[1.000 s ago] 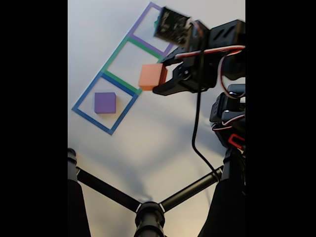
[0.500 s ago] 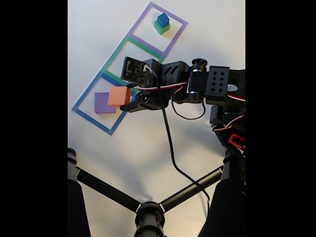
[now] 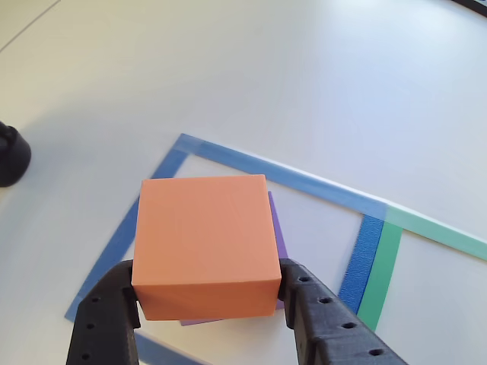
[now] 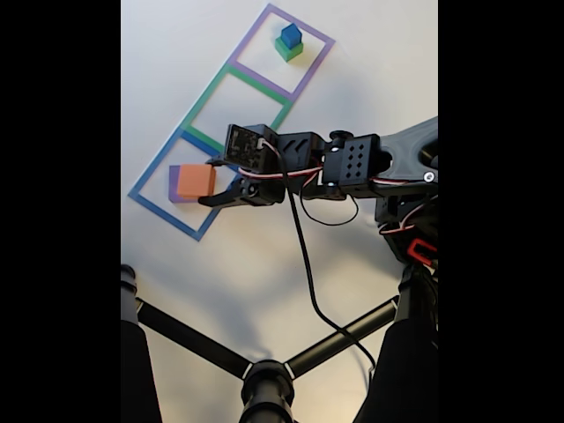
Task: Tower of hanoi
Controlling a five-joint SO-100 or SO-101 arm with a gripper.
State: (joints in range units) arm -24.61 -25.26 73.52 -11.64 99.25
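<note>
The hand is closed on the orange block, one black finger pressed to its left side and the other to its right in the other view, so the block fills the gap between them. Just under the orange block lies the purple block — only a thin sliver of it shows along the right edge and below the bottom edge. Whether the orange block rests on the purple one or hangs a little above it cannot be told.

In the fixed view the orange block sits over the purple block, whose left edge peeks out, and both lie within the blue tape square, the lowest of three outlines laid in a diagonal row on the white tabletop. The hand reaches in from the right, the arm stretched nearly level across the picture with a black cable trailing down from it.

The middle outline, the green tape square, holds nothing. The top outline, the purple tape square, holds two blocks — the green block on the tabletop with the small blue block stacked on top of it, well apart from the hand.

Black tripod legs cross the bottom of the fixed view.
</note>
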